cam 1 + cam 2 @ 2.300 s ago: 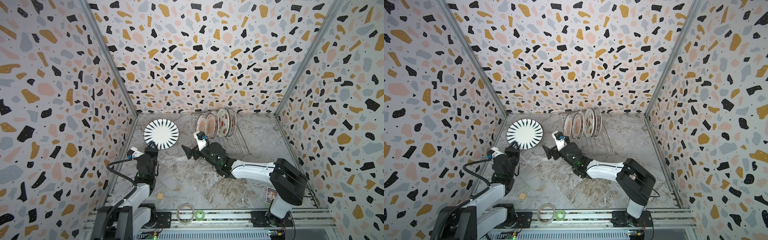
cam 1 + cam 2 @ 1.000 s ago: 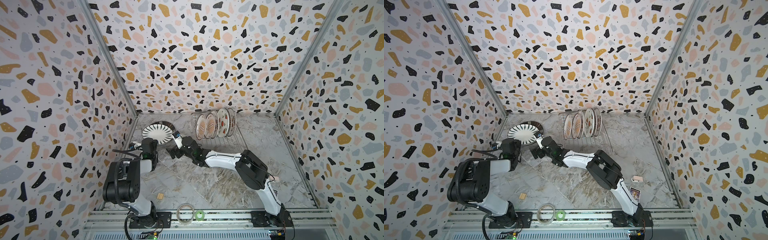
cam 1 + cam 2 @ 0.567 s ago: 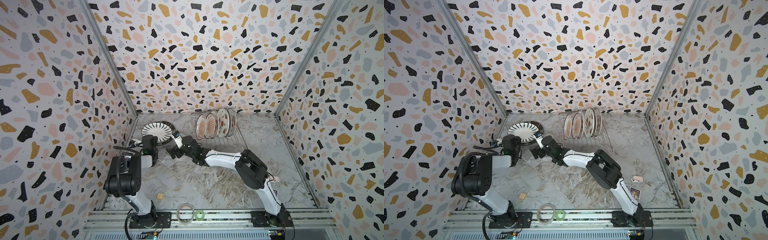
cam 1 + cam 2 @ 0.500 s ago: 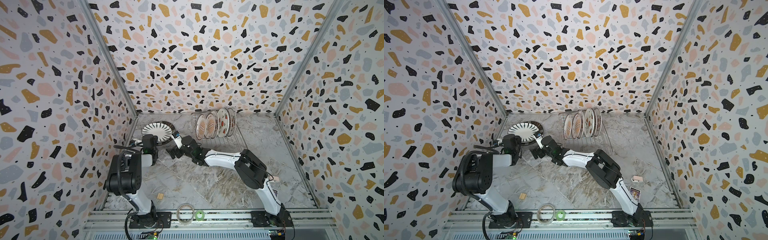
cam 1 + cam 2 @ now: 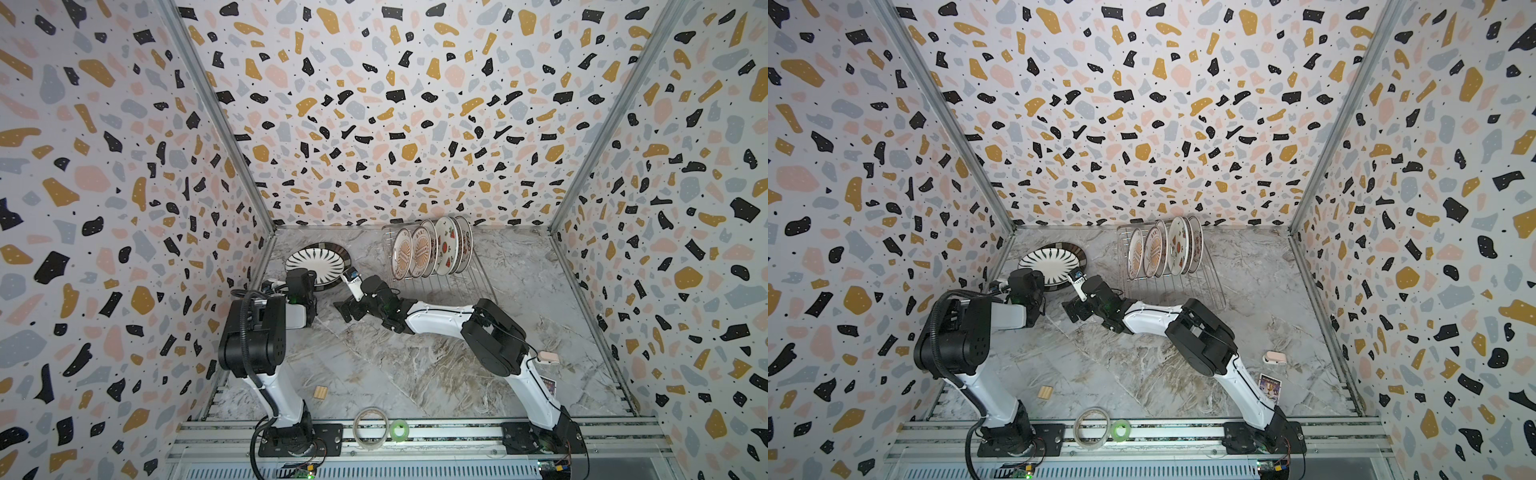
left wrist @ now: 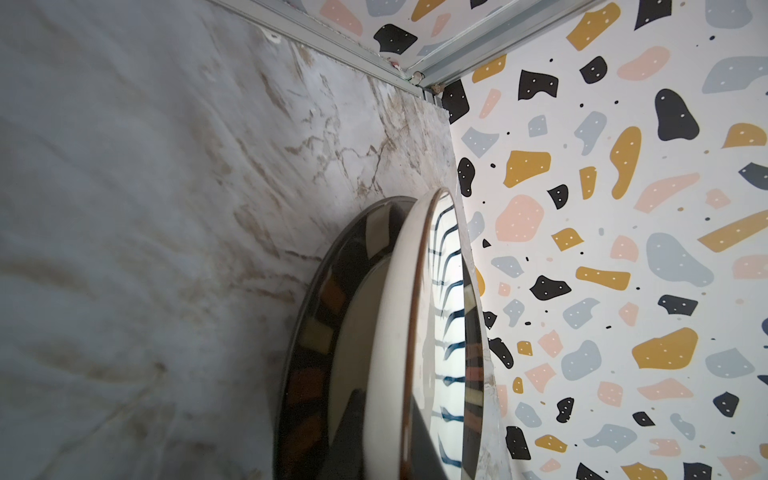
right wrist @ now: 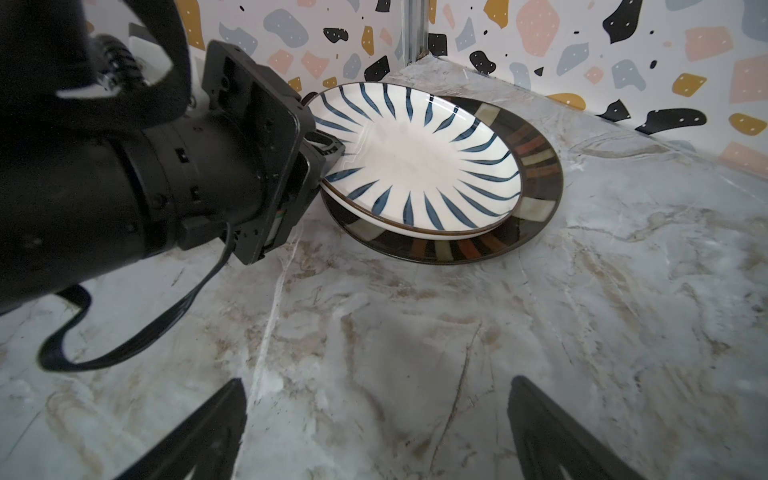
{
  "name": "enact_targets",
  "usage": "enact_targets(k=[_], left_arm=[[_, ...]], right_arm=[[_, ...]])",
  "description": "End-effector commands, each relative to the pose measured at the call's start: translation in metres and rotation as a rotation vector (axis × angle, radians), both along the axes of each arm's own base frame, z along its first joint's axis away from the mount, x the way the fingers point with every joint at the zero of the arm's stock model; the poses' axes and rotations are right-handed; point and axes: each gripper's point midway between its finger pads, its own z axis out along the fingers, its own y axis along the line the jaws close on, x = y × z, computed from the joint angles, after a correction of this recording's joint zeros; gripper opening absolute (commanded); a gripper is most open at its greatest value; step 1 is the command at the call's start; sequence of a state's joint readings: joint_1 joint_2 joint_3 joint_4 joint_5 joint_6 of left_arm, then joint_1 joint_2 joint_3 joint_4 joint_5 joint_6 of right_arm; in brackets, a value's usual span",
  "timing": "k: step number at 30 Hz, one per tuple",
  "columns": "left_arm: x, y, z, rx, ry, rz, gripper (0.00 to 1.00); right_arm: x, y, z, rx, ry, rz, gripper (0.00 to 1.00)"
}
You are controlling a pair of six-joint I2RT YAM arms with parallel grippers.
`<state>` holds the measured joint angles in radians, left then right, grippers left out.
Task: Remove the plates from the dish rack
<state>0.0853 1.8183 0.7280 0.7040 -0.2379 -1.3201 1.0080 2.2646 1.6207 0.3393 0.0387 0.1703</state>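
A white plate with dark radial strokes [image 5: 316,262] [image 7: 415,158] lies on a dark plate with a brown-patterned rim [image 5: 333,248] [image 7: 536,174] in the far left corner. My left gripper [image 5: 311,277] [image 6: 386,432] is shut on the striped plate's near rim, one finger above and one under it. Several more plates [image 5: 432,251] [image 5: 1163,249] stand upright in the silver wire dish rack [image 5: 453,286] at the back. My right gripper [image 5: 347,306] [image 7: 378,384] hovers low over the marble between the stack and the rack, open and empty.
The left and back walls stand close behind the stacked plates. A clear tape roll [image 5: 369,422] and a green one [image 5: 399,428] lie on the front rail. A wooden block [image 5: 320,392], a small pink object [image 5: 548,358] and a card [image 5: 1269,384] lie on the floor.
The left arm has reached toward the far corner and laid the striped plate down onto the dark plate. The right gripper has shifted left. Over the last half second little moves.
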Motion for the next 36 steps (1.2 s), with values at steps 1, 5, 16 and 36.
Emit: enact_targets(k=[1,5,16,36], left_arm=[[0.025,0.005,0.048,0.007,-0.189,-0.003,0.00],[0.028,0.003,0.041,0.011,-0.177,-0.021,0.03],[0.026,0.007,0.024,0.044,-0.107,-0.016,0.21],[0.025,0.013,0.016,0.084,-0.072,-0.006,0.41]], right_arm=[[0.002,0.004,0.019,0.027,-0.021,-0.005,0.99],[0.003,0.001,0.021,0.019,-0.029,-0.015,0.99],[0.002,-0.003,0.025,0.028,-0.038,-0.025,0.99],[-0.003,-0.010,0.036,0.056,-0.040,-0.028,0.99]])
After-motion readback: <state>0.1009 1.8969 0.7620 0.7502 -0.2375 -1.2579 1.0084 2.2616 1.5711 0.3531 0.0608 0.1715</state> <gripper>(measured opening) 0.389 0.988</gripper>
